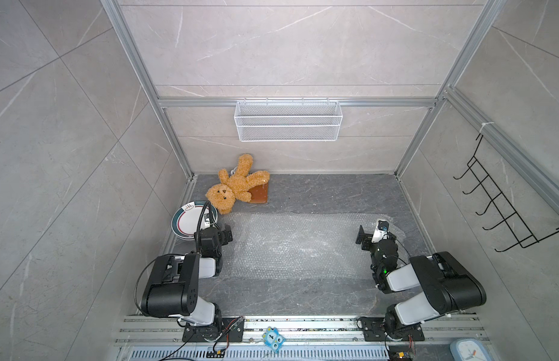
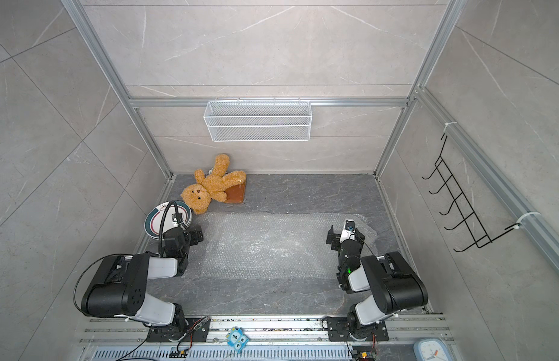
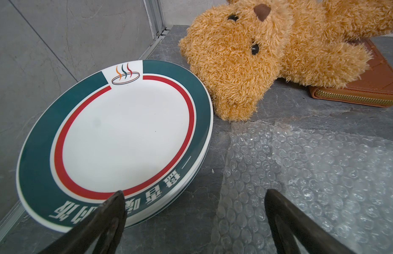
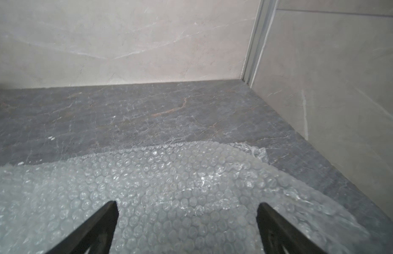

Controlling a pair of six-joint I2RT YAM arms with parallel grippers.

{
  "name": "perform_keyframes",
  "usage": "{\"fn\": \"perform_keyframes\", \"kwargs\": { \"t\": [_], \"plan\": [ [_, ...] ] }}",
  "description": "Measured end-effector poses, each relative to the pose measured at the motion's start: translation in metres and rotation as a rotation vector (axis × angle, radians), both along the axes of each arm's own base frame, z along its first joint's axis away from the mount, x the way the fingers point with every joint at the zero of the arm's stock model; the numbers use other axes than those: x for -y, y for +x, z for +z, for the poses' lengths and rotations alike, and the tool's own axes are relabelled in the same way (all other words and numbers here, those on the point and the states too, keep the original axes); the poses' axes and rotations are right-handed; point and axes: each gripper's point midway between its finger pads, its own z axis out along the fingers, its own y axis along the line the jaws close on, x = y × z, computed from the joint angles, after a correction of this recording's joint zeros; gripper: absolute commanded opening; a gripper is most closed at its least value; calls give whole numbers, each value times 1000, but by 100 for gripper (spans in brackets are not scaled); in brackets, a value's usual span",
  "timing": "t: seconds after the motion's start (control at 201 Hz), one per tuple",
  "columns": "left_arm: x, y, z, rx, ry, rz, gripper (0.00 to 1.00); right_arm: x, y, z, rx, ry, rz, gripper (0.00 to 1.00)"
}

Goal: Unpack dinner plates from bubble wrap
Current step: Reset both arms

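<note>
A stack of dinner plates (image 1: 186,222) (image 2: 156,222) (image 3: 125,136), white with a dark green rim band and a red ring, lies bare at the table's left edge, against the side wall. The bubble wrap (image 1: 297,243) (image 2: 265,243) (image 3: 312,176) (image 4: 169,187) is spread flat across the middle of the table. My left gripper (image 1: 218,228) (image 2: 188,228) (image 3: 194,193) is open, one finger over the plates' near rim and the other over the wrap's left edge, holding nothing. At the wrap's right end my right gripper (image 1: 378,233) (image 2: 347,233) (image 4: 188,204) hangs open and empty.
A teddy bear (image 1: 233,187) (image 3: 257,55) lies beside the plates, partly on a brown zip wallet (image 1: 260,194) (image 3: 367,88) near the back wall. A white wire basket (image 1: 287,120) hangs on the back wall and a black hook rack (image 1: 503,206) on the right wall.
</note>
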Motion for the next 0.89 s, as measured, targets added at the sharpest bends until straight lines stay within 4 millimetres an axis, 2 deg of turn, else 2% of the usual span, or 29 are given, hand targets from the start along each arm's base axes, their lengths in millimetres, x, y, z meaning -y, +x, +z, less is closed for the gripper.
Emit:
{"fn": "perform_keyframes", "kwargs": {
  "t": [0.085,0.13,0.199,0.469,0.893],
  "plan": [
    [0,0,0,0,0,0,100,-2,19,7,-16,17,35,100],
    [0,0,0,0,0,0,100,2,33,15,-12,29,44,100],
    [0,0,0,0,0,0,100,8,42,25,5,39,46,100],
    [0,0,0,0,0,0,100,-1,38,6,-81,52,97,100],
    [0,0,0,0,0,-1,100,-2,37,4,-88,54,105,100]
  ]
}}
